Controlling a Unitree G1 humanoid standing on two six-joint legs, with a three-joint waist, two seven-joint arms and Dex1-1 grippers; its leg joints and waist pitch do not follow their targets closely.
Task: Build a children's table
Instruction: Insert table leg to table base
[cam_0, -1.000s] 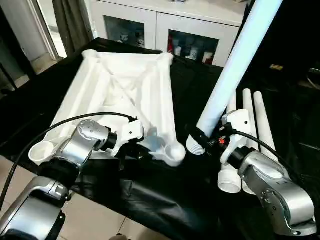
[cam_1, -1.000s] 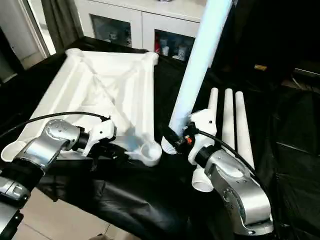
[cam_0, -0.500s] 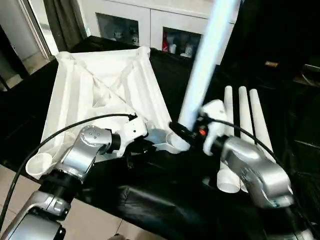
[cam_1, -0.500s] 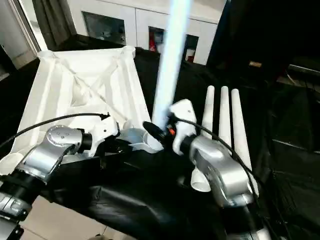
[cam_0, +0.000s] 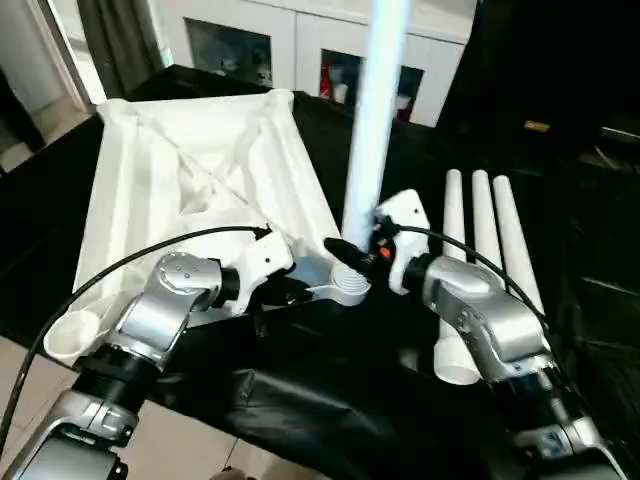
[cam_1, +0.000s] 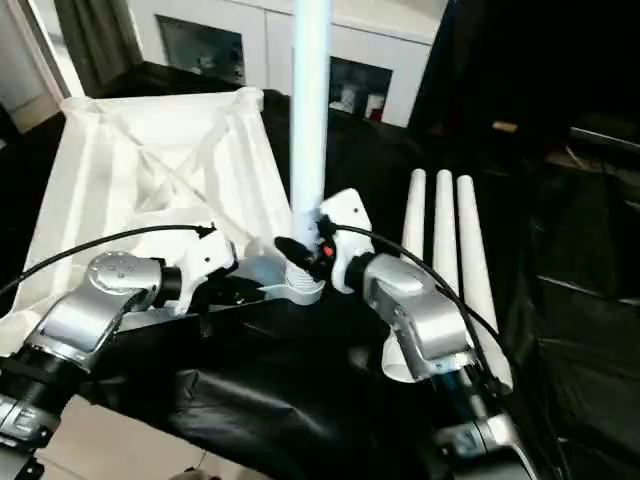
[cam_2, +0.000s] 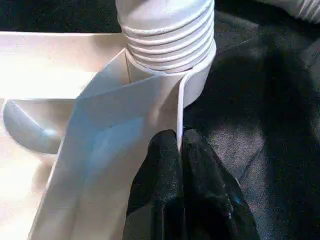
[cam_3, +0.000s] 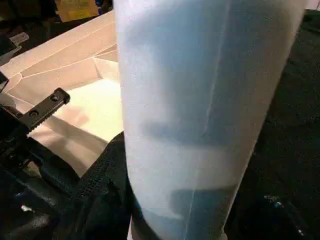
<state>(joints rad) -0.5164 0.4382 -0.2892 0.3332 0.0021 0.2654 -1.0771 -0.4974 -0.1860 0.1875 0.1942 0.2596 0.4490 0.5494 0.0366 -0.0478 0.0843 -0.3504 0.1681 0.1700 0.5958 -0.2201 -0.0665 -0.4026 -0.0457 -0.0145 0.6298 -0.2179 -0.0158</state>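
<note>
Black table (cam_0: 330, 400); leg (cam_0: 375, 120) in right gripper (cam_0: 352, 256)

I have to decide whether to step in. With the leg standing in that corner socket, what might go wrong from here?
1. The upright leg has its ribbed end in the corner socket, but ribs still show above the rim, so it may not be seated and could tip if let go.
2. The left claw pinches only a thin edge of the tabletop; pushing down could make it slip.
3. The three spare legs lie beside the right claw; a swing might knock them.
</note>
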